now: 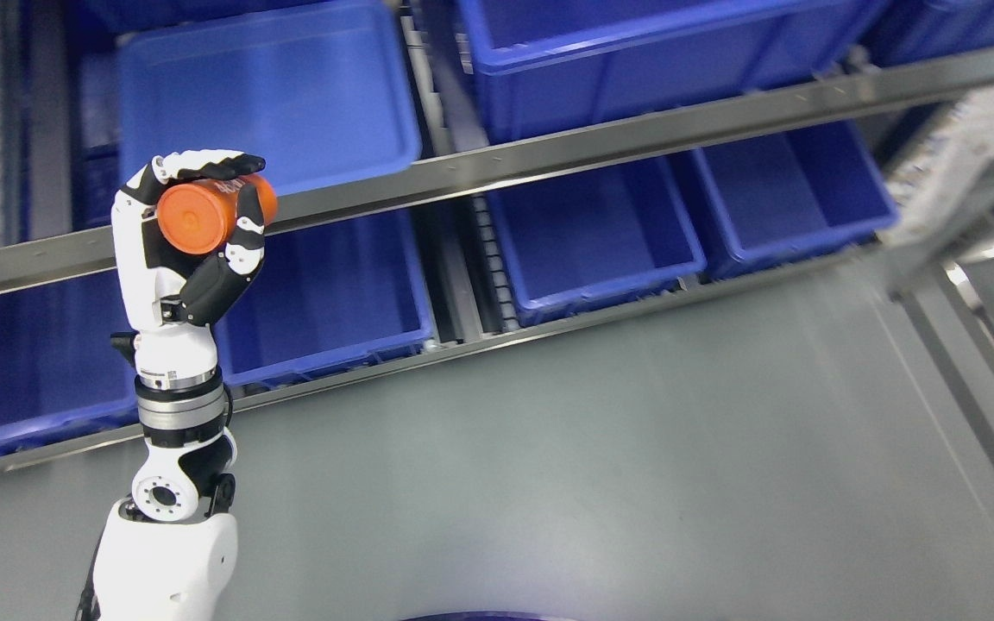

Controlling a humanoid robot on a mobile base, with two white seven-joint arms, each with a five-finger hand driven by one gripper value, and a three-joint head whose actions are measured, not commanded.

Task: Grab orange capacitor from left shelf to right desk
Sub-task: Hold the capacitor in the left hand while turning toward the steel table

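The left hand (191, 233), closed around the orange capacitor (210, 213), stands in front of the shelf's metal rail (549, 155) — that bar crosses the view with blue bins (592, 233) packed above and below it. To the right of the hand the grey floor (635, 457) lies open — bounded on the far right by a metal frame (963, 164).

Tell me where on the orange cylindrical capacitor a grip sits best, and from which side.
Grip the curved side wall, as the left hand does now: the orange cylindrical capacitor lies sideways, flat end facing the camera, fingers over its top and thumb underneath. Come across the barrel, not at the flat ends; the round wall probably seats better.
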